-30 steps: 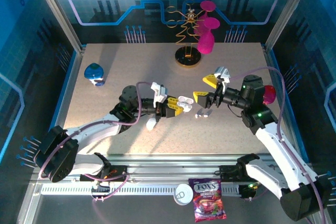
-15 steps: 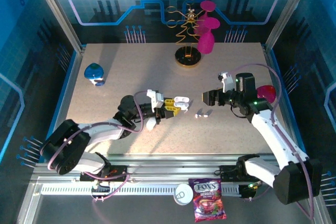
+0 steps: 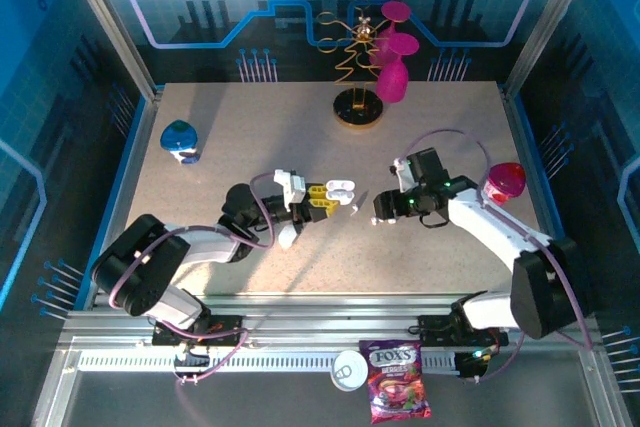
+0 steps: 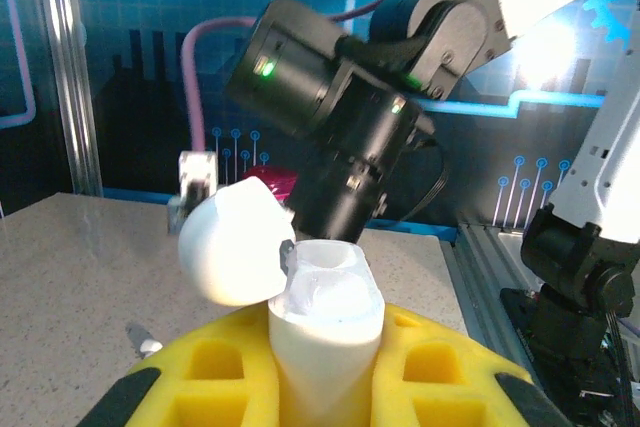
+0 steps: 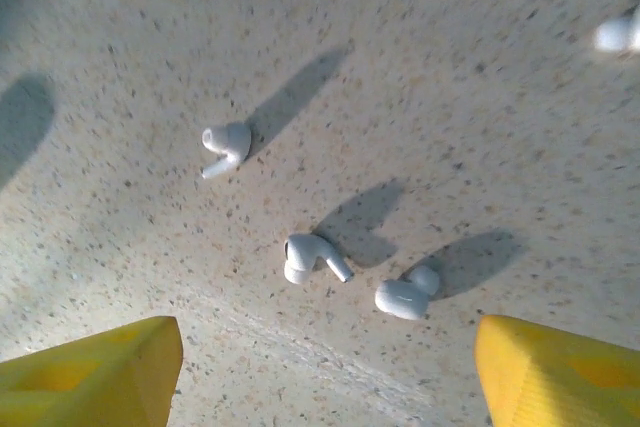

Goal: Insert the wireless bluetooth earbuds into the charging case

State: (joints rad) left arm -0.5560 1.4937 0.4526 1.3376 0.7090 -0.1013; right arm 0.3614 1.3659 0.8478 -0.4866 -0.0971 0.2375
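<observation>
Two shifts since a sec ago. R gripper (image 3: 383, 209): swung in from further right, dropped low, now pointing down at table (image 5: 470, 77) right over buds (image 5: 312, 255). Jaws drawn in slightly but wide apart, empty, straddling buds w/ clear gap each side. L gripper (image 3: 326, 197): pulled back a touch to left, otherwise same, clamped tight on case (image 4: 325, 302), lid (image 4: 235, 247) flipped open, opening facing up.

Meaning for task: pick of 1st bud prob. about to start, nothing seen in case yet. Buds lying loose on table just right of case, apart from it; 2 w/ stems plain to see, 3rd white bit beside them rounder, can't tell what.

Pose: R arm (image 3: 480, 222) stretched left across table, wrist bent down. L arm (image 3: 200, 242) reaching level, well above table, toward centre, case held at tips, facing R arm. Next, prob.: lower, centre on nearest bud, close.
</observation>
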